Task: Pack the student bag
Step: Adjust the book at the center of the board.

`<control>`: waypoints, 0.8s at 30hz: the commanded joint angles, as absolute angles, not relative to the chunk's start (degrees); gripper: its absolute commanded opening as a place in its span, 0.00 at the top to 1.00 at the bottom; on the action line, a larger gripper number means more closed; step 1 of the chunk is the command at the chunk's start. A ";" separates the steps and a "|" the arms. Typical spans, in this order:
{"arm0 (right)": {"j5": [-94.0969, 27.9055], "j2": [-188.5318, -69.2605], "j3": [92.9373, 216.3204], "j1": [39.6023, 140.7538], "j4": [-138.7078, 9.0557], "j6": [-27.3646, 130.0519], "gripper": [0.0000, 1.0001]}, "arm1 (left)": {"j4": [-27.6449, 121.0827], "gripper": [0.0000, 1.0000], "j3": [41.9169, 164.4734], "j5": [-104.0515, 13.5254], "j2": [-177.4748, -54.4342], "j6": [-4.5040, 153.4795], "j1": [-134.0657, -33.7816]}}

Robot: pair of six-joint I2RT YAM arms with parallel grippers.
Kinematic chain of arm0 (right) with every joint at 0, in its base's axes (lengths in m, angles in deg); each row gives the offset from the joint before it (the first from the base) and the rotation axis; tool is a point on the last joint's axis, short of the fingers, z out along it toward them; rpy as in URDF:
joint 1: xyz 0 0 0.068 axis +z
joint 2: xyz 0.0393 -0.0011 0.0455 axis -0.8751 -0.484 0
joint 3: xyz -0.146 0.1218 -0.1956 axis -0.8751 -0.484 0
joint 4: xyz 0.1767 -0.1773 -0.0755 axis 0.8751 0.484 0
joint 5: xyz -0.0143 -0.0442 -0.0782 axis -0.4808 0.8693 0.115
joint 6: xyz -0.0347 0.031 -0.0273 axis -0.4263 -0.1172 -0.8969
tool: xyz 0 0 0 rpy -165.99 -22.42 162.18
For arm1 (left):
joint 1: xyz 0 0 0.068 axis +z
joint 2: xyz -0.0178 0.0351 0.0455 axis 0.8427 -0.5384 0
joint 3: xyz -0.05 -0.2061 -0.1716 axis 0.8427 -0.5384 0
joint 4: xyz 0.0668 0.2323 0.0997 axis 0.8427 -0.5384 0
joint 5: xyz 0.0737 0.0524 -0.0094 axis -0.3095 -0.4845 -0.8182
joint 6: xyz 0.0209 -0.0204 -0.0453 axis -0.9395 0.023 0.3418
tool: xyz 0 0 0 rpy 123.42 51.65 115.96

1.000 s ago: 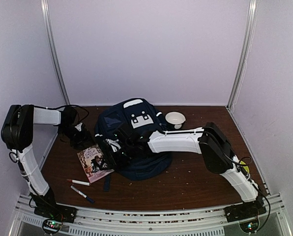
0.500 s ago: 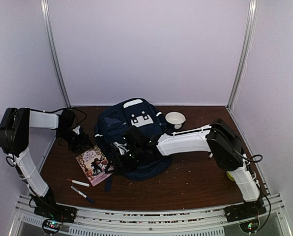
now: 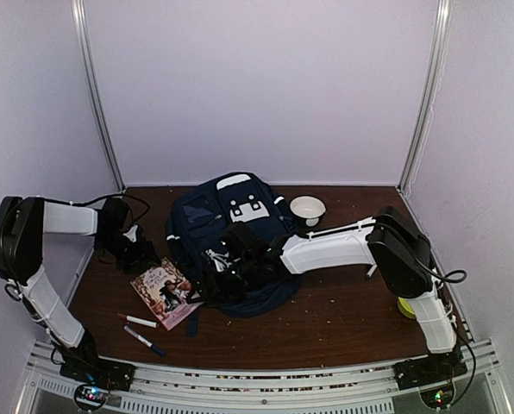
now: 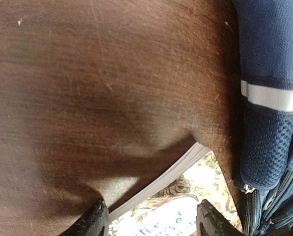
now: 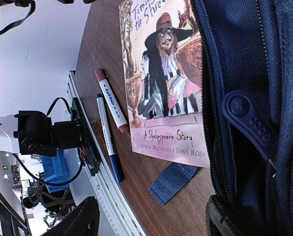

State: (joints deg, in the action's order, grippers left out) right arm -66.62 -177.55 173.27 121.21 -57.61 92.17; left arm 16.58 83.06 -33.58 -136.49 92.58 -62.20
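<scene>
The student bag (image 3: pixel 207 217) is seen lying flat at the middle of the table (image 3: pixel 343 315), with white patches at its far end. The right gripper (image 5: pixel 151 222) is held low over the bag's near left edge, its jaws spread wide and nothing clasped. A zip line and a rubber zip pull (image 5: pixel 249 123) are found just to its right, and a loose strap end (image 5: pixel 173 183) lies on the wood below. The left gripper (image 4: pixel 151 223) is stationed left of the bag, fingers likewise parted and empty, above the corner of a picture book (image 4: pixel 195 194) laid just beside the bag. A red marker (image 5: pixel 112 103) and a blue marker (image 5: pixel 109 147) are placed nearer the front rail. A white bowl (image 3: pixel 308 207) is set to the right of the bag's far end. The dark wood is strewn with pale crumbs, and the table is enclosed by pale lilac walls.
</scene>
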 commanded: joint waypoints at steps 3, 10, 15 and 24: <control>-66.15 -183.05 173.01 122.19 -57.31 98.66 0.25 | 12.13 0.37 80.23 -34.81 -135.49 93.52 -63.15; -65.23 -184.46 173.65 122.67 -57.30 103.22 0.24 | 10.61 0.38 79.37 -36.44 -134.25 93.27 -63.22; -59.37 -177.19 166.86 123.36 -57.13 104.11 0.24 | 11.15 0.38 78.33 -36.80 -133.62 93.61 -63.21; -55.25 -171.01 162.85 125.51 -58.12 104.63 0.21 | 11.38 0.38 79.31 -36.42 -132.47 95.10 -63.17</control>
